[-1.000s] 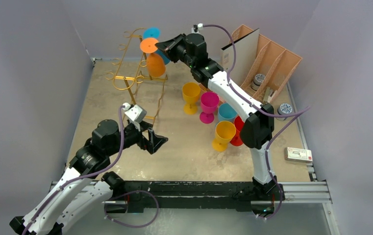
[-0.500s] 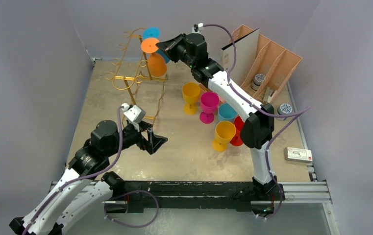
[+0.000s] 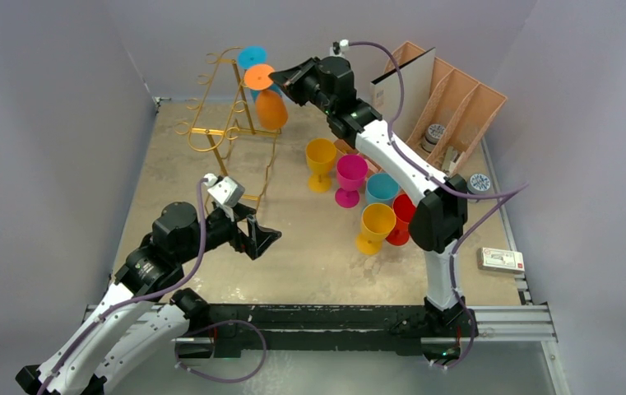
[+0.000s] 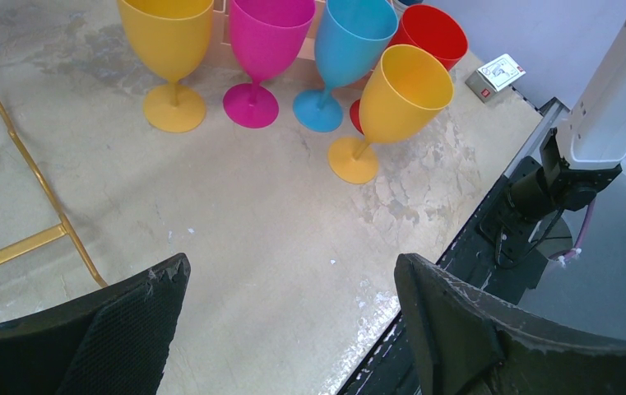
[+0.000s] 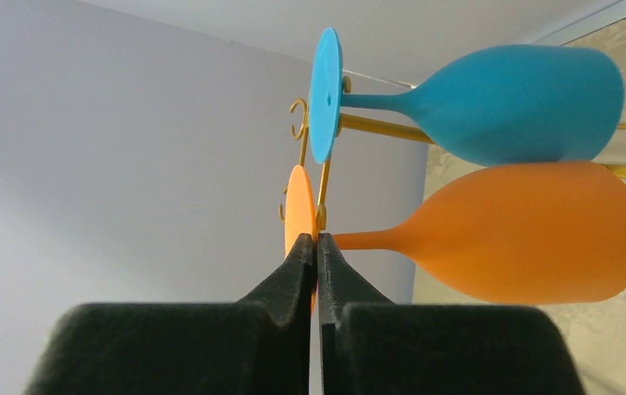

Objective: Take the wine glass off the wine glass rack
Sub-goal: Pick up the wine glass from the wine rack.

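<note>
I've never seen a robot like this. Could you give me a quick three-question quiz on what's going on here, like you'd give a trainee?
1. Which glass is the right end effector pinching by its foot?
A) the blue one
B) the orange wine glass
C) the magenta one
2. True or false: the left end effector is shut on a yellow glass.
3. How many upright glasses stand on the table?

Key: 1 B. 2 False: it is open and holds nothing. 3 Five.
</note>
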Action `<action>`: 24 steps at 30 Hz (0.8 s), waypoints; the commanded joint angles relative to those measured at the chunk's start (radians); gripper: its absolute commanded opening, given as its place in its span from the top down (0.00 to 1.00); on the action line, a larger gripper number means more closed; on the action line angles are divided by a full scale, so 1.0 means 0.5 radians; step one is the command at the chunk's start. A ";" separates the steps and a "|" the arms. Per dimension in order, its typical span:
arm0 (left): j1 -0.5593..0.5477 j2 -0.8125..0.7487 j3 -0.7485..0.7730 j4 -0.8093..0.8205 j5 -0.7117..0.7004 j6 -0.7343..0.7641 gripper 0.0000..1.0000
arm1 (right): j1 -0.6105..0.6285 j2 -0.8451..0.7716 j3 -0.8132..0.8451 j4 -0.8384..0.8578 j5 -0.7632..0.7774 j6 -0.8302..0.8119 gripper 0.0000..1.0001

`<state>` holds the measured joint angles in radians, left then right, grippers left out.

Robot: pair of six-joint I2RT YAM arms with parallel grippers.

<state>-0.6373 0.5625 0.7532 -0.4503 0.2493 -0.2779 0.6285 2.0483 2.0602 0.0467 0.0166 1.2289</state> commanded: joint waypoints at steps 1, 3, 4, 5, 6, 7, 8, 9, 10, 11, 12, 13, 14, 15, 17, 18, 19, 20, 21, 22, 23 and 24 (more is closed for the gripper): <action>0.004 -0.006 0.015 0.039 -0.008 -0.015 0.07 | -0.017 -0.184 -0.049 0.142 0.011 -0.053 1.00; 0.003 -0.007 0.013 0.050 -0.005 -0.015 0.07 | -0.020 -0.229 -0.091 0.173 -0.025 -0.089 1.00; 0.004 -0.006 0.012 0.055 -0.003 -0.015 0.07 | -0.021 -0.249 -0.109 0.186 -0.029 -0.110 1.00; 0.004 -0.003 0.012 0.059 -0.002 -0.015 0.07 | -0.022 -0.275 -0.129 0.190 -0.079 -0.130 1.00; 0.004 -0.001 0.012 0.062 0.001 -0.015 0.07 | -0.023 -0.302 -0.153 0.198 -0.109 -0.148 1.00; 0.004 0.003 0.012 0.066 0.004 -0.015 0.07 | -0.024 -0.332 -0.181 0.206 -0.142 -0.167 1.00; 0.003 0.002 0.012 0.073 0.004 -0.015 0.07 | -0.026 -0.367 -0.216 0.219 -0.185 -0.196 1.00; 0.003 0.003 0.012 0.075 0.009 -0.017 0.07 | -0.027 -0.404 -0.254 0.229 -0.212 -0.223 1.00; 0.004 -0.001 0.012 0.084 0.016 -0.022 0.07 | -0.027 -0.450 -0.303 0.236 -0.242 -0.257 1.00; 0.003 -0.003 0.012 0.091 0.022 -0.028 0.07 | -0.027 -0.500 -0.358 0.246 -0.267 -0.297 1.00; 0.003 -0.007 0.015 0.094 0.022 -0.034 0.07 | -0.027 -0.567 -0.419 0.255 -0.287 -0.339 1.00; 0.004 -0.011 0.019 0.098 0.022 -0.041 0.07 | -0.027 -0.624 -0.482 0.256 -0.304 -0.383 1.00; 0.003 -0.017 0.023 0.105 0.023 -0.048 0.07 | -0.028 -0.681 -0.541 0.264 -0.324 -0.427 1.00; 0.004 -0.022 0.027 0.112 0.019 -0.055 0.07 | -0.027 -0.738 -0.616 0.291 -0.353 -0.489 1.00; 0.004 -0.034 0.035 0.136 0.017 -0.063 0.07 | -0.029 -0.858 -0.775 0.374 -0.382 -0.578 1.00; 0.003 -0.038 0.040 0.143 0.011 -0.070 0.07 | -0.030 -0.912 -0.849 0.416 -0.420 -0.619 1.00; 0.004 -0.037 0.053 0.140 -0.001 -0.079 0.07 | -0.028 -0.957 -0.897 0.433 -0.472 -0.662 1.00; 0.004 -0.036 0.075 0.125 -0.010 -0.087 0.06 | -0.030 -0.998 -0.949 0.421 -0.531 -0.725 1.00; 0.004 -0.035 0.097 0.105 -0.020 -0.093 0.06 | -0.029 -1.039 -0.985 0.393 -0.584 -0.774 1.00; 0.004 -0.035 0.119 0.078 -0.035 -0.099 0.05 | -0.030 -1.073 -1.017 0.364 -0.634 -0.820 1.00; 0.002 -0.034 0.140 0.054 -0.071 -0.108 0.05 | -0.030 -1.114 -1.057 0.336 -0.681 -0.880 1.00; 0.003 -0.037 0.162 0.027 -0.140 -0.139 0.04 | -0.030 -1.154 -1.100 0.319 -0.736 -0.940 1.00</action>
<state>-0.6373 0.5503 0.7662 -0.4370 0.2443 -0.3042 0.6197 1.5471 1.5642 0.1726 -0.2218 0.9119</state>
